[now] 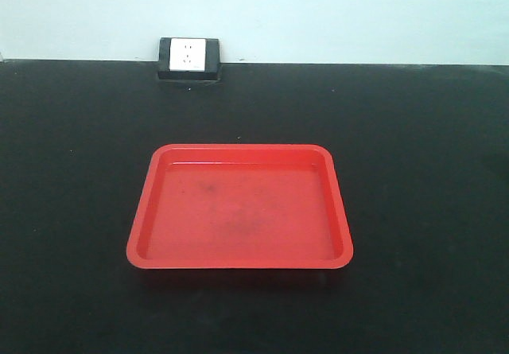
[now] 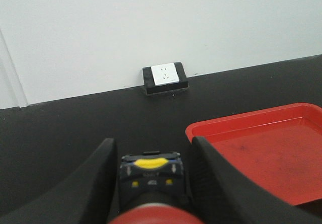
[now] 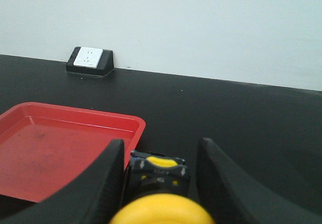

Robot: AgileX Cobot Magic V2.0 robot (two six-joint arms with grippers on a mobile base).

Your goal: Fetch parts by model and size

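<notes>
Red-capped switch (image 2: 151, 183) is gripped by left fingers (image 2: 95, 183), yellow-capped switch (image 3: 160, 183) by right fingers (image 3: 221, 178); tray (image 1: 238, 211) is not yet filled.

Front view high, facing wall (image 1: 358, 12); wrist views low, flanking shared tray (image 1: 238, 149), socket (image 1: 189, 56).

- Open table (image 1: 421, 211) surrounds the red tray (image 1: 238, 211).
- Socket box (image 1: 189, 58) stands at the back wall (image 1: 334, 12).
- Red-capped switch (image 2: 151, 176) fills your left claw (image 2: 152, 142), yellow-capped switch (image 3: 160, 176) your right claw (image 3: 161, 142).
</notes>
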